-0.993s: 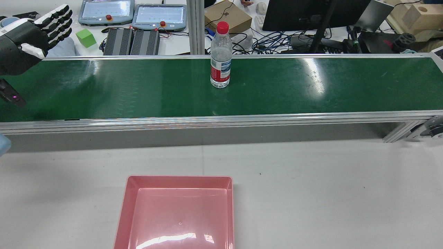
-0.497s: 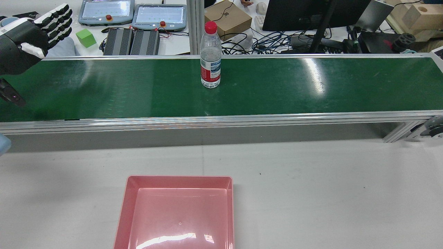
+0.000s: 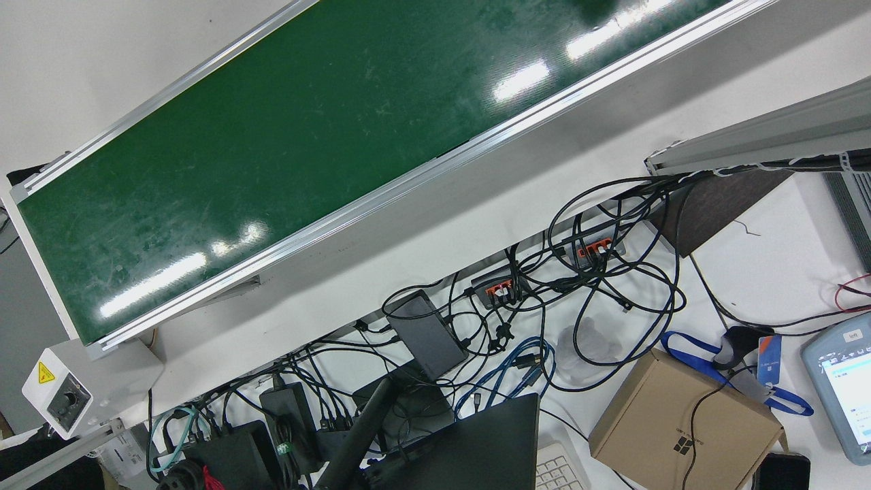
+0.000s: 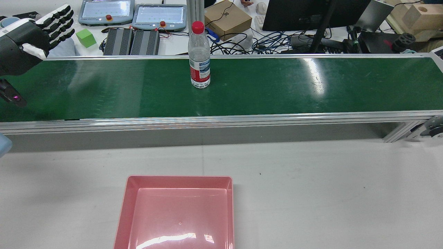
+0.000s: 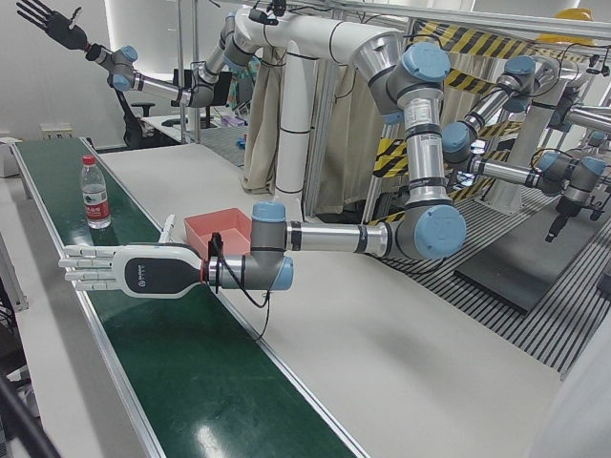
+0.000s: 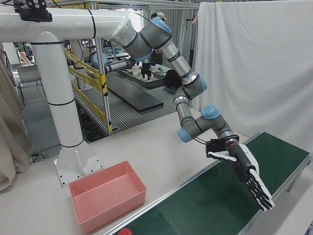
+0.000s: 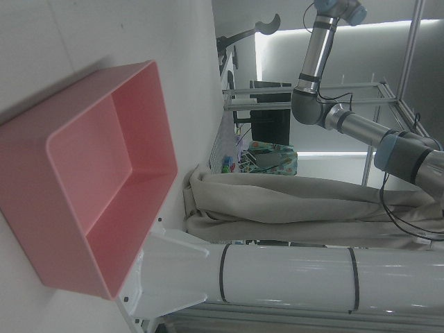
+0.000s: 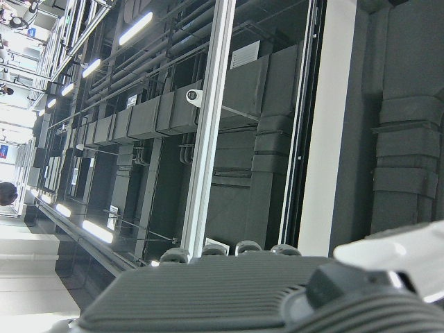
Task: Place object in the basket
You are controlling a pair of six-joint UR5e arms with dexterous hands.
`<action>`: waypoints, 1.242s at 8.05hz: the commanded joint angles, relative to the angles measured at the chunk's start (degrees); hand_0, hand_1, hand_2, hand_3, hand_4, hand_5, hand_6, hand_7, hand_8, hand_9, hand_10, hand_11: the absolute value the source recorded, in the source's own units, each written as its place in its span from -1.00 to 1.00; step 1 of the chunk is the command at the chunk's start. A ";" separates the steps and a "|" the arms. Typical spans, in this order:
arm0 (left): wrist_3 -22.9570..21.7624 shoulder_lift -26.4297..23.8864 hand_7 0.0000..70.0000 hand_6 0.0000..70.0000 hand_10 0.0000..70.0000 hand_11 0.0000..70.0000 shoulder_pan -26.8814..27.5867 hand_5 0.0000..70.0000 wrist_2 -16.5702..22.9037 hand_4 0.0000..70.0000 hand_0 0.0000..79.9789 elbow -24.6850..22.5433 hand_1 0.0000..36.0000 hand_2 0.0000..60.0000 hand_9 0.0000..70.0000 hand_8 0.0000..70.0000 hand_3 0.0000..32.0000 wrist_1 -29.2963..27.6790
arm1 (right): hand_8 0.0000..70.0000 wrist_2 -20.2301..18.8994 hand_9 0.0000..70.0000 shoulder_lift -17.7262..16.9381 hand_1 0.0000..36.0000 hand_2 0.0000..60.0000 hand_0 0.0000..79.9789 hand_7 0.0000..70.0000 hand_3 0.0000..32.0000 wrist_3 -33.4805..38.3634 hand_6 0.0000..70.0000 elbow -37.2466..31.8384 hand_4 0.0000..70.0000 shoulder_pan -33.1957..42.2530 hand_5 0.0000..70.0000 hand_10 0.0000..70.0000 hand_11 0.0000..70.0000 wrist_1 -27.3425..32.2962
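Over the green belt, at its left end, your left hand hovers flat: fingers straight and apart, thumb out, nothing in it. It is clear of the belt surface in the left-front view and the right-front view.

The water bottle stands upright on the belt, red cap up, well apart from that hand, off toward the right arm's side and nearer the belt's far edge. The same bottle shows past the hand in the left-front view.

The pink basket sits on the white table on the robot's side of the belt, about level with the bottle along the belt's length. The left hand view looks into it.

Your right hand is raised high, far from the belt, fingers spread, holding nothing. Its camera shows only ceiling.
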 commanded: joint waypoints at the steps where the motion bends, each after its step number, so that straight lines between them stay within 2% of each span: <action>1: 0.18 0.15 -1.00 -1.00 -0.93 -0.86 0.44 -0.83 -0.34 -1.00 0.33 -2.00 -0.86 -1.00 -1.00 -0.99 -0.95 1.08 | -1.00 -0.05 -1.00 0.00 -1.00 -1.00 -1.00 -1.00 -1.00 0.00 -1.00 0.01 -1.00 0.00 -1.00 -1.00 -1.00 0.00; 2: -0.60 0.15 -1.00 -1.00 -0.92 -0.85 2.18 -0.83 -2.69 -1.00 0.33 -2.18 -0.87 -1.00 -1.00 -0.99 -0.93 0.91 | -1.00 -0.05 -1.00 0.00 -1.00 -1.00 -1.00 -1.00 -1.00 0.00 -1.00 0.01 -1.00 0.00 -1.00 -1.00 -1.00 0.00; 3: -4.70 0.32 -1.00 -1.00 -0.91 -0.84 5.16 -0.84 -7.15 -1.00 0.33 -2.10 -0.88 -1.00 -1.00 -0.99 -0.90 0.64 | -1.00 0.04 -1.00 0.00 -1.00 -1.00 -1.00 -1.00 -1.00 0.00 -1.00 0.01 -1.00 0.00 -1.00 -1.00 -1.00 0.00; 4: -5.43 0.58 -1.00 -1.00 -0.91 -0.83 6.75 -0.86 -11.72 -1.00 0.34 -2.36 -0.88 -1.00 -1.00 -1.00 -0.81 0.55 | -1.00 0.04 -1.00 0.00 -1.00 -1.00 -1.00 -1.00 -1.00 0.00 -1.00 0.01 -1.00 0.00 -1.00 -1.00 -1.00 0.00; 5: -4.92 0.24 -1.00 -1.00 -0.93 -0.86 6.85 -0.90 -13.77 -1.00 0.33 -3.92 -0.88 -1.00 -1.00 -1.00 -0.73 2.73 | -1.00 0.04 -1.00 0.00 -1.00 -1.00 -1.00 -1.00 -1.00 0.00 -1.00 0.01 -1.00 0.00 -1.00 -1.00 -1.00 0.00; 7: -3.08 -0.20 -1.00 -1.00 -0.94 -0.87 7.12 -0.89 -13.88 -1.00 0.35 -5.78 -0.87 -1.00 -1.00 -1.00 -0.73 8.00 | -1.00 -0.05 -1.00 0.00 -1.00 -1.00 -1.00 -1.00 -1.00 0.00 -1.00 0.01 -1.00 0.00 -1.00 -1.00 -1.00 0.00; 9: 1.05 -0.12 -1.00 -1.00 -0.97 -0.91 7.21 -0.90 -13.79 -1.00 0.33 -6.75 -0.91 -1.00 -1.00 -1.00 -0.70 9.95 | -1.00 -0.05 -1.00 0.00 -1.00 -1.00 -1.00 -1.00 -1.00 0.00 -1.00 0.01 -1.00 0.00 -1.00 -1.00 -1.00 0.00; 10: 1.41 -0.12 -1.00 -1.00 -0.98 -0.93 7.21 -0.91 -13.70 -1.00 0.29 -6.75 -0.95 -1.00 -1.00 -1.00 -0.79 9.87 | -1.00 -0.05 -1.00 0.00 -1.00 -1.00 -1.00 -1.00 -1.00 0.00 -1.00 0.01 -1.00 0.00 -1.00 -1.00 -1.00 0.00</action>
